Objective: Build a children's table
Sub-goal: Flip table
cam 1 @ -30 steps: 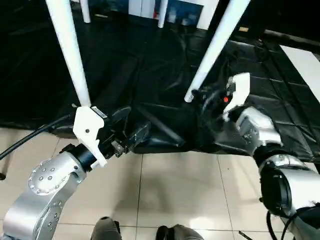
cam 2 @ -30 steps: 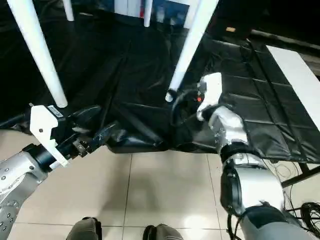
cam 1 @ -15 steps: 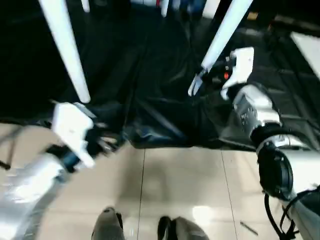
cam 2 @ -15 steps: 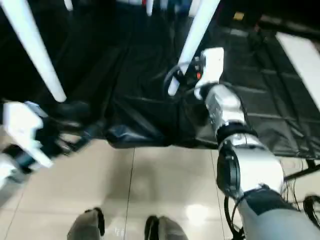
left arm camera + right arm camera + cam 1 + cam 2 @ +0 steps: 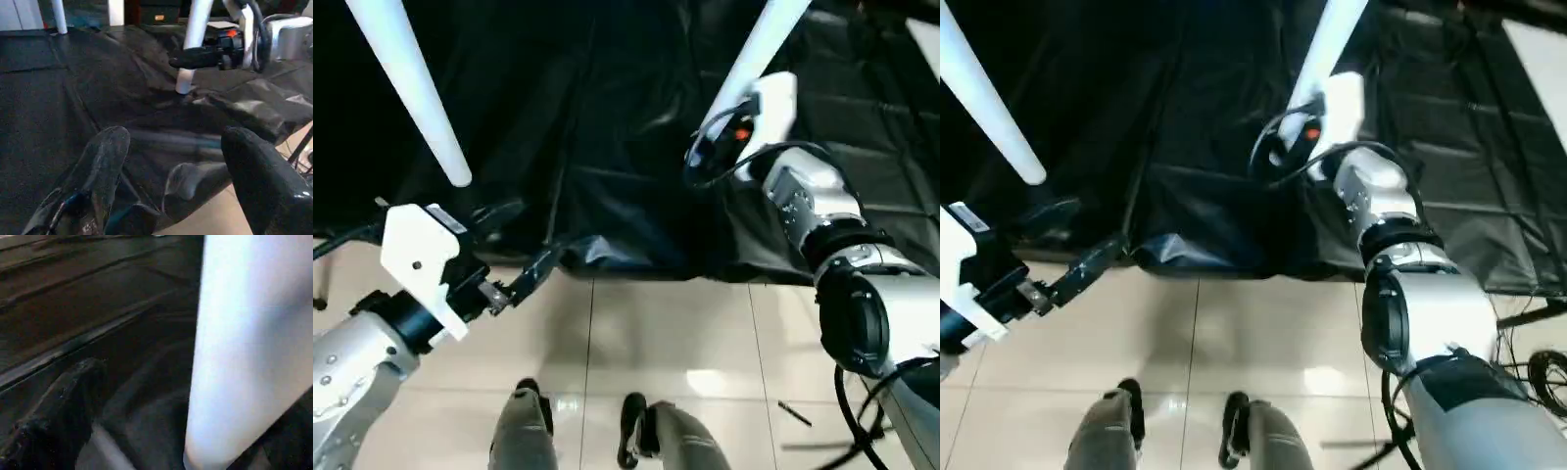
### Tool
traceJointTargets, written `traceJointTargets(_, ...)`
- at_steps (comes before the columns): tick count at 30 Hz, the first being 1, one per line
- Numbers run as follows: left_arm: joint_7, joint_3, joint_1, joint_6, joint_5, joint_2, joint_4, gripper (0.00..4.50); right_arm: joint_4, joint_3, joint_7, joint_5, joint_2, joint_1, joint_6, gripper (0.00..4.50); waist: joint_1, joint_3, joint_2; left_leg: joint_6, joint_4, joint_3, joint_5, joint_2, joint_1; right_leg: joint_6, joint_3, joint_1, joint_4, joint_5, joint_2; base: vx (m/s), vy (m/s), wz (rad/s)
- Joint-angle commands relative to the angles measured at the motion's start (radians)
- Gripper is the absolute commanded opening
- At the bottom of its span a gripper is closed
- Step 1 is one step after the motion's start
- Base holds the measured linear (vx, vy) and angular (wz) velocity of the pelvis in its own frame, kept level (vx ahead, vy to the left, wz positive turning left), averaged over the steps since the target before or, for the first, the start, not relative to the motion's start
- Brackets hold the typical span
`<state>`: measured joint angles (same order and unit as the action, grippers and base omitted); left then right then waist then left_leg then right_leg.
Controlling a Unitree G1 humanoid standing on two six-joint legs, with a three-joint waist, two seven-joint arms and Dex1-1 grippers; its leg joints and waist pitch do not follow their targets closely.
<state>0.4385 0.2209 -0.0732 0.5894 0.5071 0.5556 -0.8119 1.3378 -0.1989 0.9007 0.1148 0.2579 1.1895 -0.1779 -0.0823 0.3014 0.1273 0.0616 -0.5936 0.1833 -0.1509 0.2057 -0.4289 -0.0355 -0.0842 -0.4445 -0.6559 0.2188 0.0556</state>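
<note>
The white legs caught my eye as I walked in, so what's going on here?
A humanoid robot is putting together a children's table over a black sheet covering a work table on a tiled floor. Its right gripper is open at the foot of one white leg, not gripping it. The left gripper, also open and empty, hangs over the sheet's near edge, below another white leg. The robot's own shoes show at the bottom.
</note>
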Motion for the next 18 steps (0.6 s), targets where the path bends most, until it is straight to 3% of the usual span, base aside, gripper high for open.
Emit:
traceJointTargets(1, 0.007, -0.012, -0.016, 0.000, 0.000, 0.001, -0.028, 3.54, -0.017, 0.007, 0.070, 0.004, 0.013, -0.004, -0.010, 4.47, 0.003, -0.080, -0.024, -0.133, 0.055, -0.014, 0.044, 0.044, 0.050, -0.322, 0.073, 0.066, 0.054, -0.122, 0.096, 0.000, 0.000, 0.00)
traceJointTargets(5, 0.007, -0.028, -0.013, -0.018, -0.010, -0.006, -0.017, 3.54, -0.033, 0.003, 0.155, 0.018, 0.022, -0.030, -0.023, 4.47, 0.006, -0.080, -0.026, -0.131, 0.055, -0.013, 0.047, 0.045, 0.052, -0.330, 0.074, 0.065, 0.054, -0.122, 0.096, 0.000, 0.000, 0.00)
traceJointTargets(6, 0.009, -0.036, -0.011, -0.029, -0.016, -0.010, -0.008, 3.54, -0.043, 0.002, 0.194, 0.027, 0.026, -0.045, -0.029, 4.47, 0.007, -0.090, -0.024, -0.133, 0.053, -0.012, 0.051, 0.044, 0.054, -0.333, 0.074, 0.070, 0.052, -0.131, 0.096, 0.000, 0.000, 0.00)
traceJointTargets(8, 0.010, -0.051, -0.005, -0.043, -0.025, -0.017, 0.007, 3.54, -0.062, 0.002, 0.266, 0.039, 0.030, -0.071, -0.033, 4.47, 0.011, -0.101, -0.025, -0.145, 0.049, -0.012, 0.082, 0.045, 0.054, -0.342, 0.073, 0.073, 0.046, -0.173, 0.095, 0.000, 0.000, 0.00)
traceJointTargets(9, 0.010, -0.057, -0.003, -0.050, -0.029, -0.019, 0.015, 3.54, -0.067, 0.000, 0.290, 0.040, 0.031, -0.079, -0.034, 4.47, 0.011, -0.100, -0.023, -0.151, 0.048, -0.011, 0.086, 0.045, 0.053, -0.342, 0.074, 0.072, 0.046, -0.184, 0.095, 0.000, 0.000, 0.00)
traceJointTargets(12, 0.019, -0.085, 0.024, -0.086, -0.051, -0.032, 0.066, 3.54, -0.119, -0.005, 0.368, 0.068, 0.017, -0.128, -0.034, 4.47, 0.013, -0.118, -0.028, -0.174, 0.042, -0.011, 0.109, 0.044, 0.054, -0.360, 0.074, 0.077, 0.039, -0.221, 0.095, 0.000, 0.000, 0.00)
traceJointTargets(14, 0.021, -0.092, 0.032, -0.095, -0.057, -0.036, 0.081, 3.54, -0.130, -0.004, 0.377, 0.072, 0.010, -0.138, -0.038, 4.47, 0.014, -0.120, -0.027, -0.171, 0.044, -0.011, 0.096, 0.046, 0.054, -0.365, 0.074, 0.077, 0.039, -0.208, 0.096, 0.000, 0.000, 0.00)
traceJointTargets(15, 0.024, -0.104, 0.052, -0.107, -0.065, -0.043, 0.104, 3.54, -0.150, -0.004, 0.385, 0.083, -0.008, -0.158, -0.031, 4.47, 0.016, -0.127, -0.029, -0.167, 0.042, -0.011, 0.087, 0.046, 0.054, -0.371, 0.074, 0.079, 0.039, -0.197, 0.097, 0.000, 0.000, 0.00)
traceJointTargets(18, 0.024, -0.118, 0.075, -0.119, -0.076, -0.050, 0.131, 3.54, -0.199, 0.001, 0.381, 0.098, -0.042, -0.195, -0.027, 4.47, 0.018, -0.132, -0.030, -0.138, 0.046, -0.011, 0.037, 0.048, 0.055, -0.365, 0.076, 0.082, 0.043, -0.135, 0.103, 0.000, 0.000, 0.00)
